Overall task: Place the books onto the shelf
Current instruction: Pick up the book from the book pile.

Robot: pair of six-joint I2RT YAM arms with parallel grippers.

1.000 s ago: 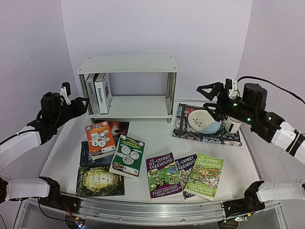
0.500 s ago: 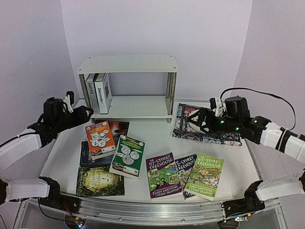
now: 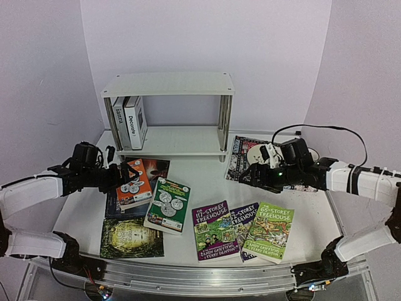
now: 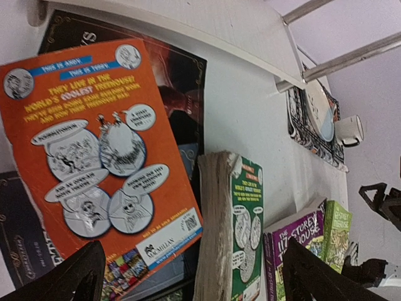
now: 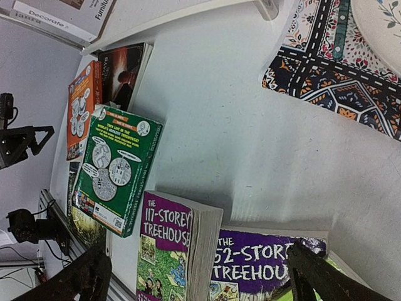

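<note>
The white two-tier shelf (image 3: 168,84) stands at the back with two thick white hardbacks (image 3: 130,121) upright on its lower board. Other books lie flat in front of it: an orange paperback (image 3: 132,182), a green one (image 3: 168,204), a purple Treehouse book (image 3: 214,230), a second purple one (image 3: 241,219) and a green Treehouse book (image 3: 269,231), over dark-covered ones (image 3: 131,237). My left gripper (image 3: 124,177) is open and empty, low over the orange paperback (image 4: 94,144) and the green one (image 4: 247,232). My right gripper (image 3: 245,175) is also open and empty, above the purple book (image 5: 166,244).
A dark patterned mat (image 3: 240,155) lies right of the shelf, partly hidden by my right arm, with a white plate (image 3: 255,150) on it. A white cup (image 4: 349,130) stands beside the plate. The shelf's chrome posts (image 3: 224,132) rise at its right end.
Both arms have come down towards the table. The left gripper has opened wider and moved over the orange book. The right gripper has swung left off the mat.
</note>
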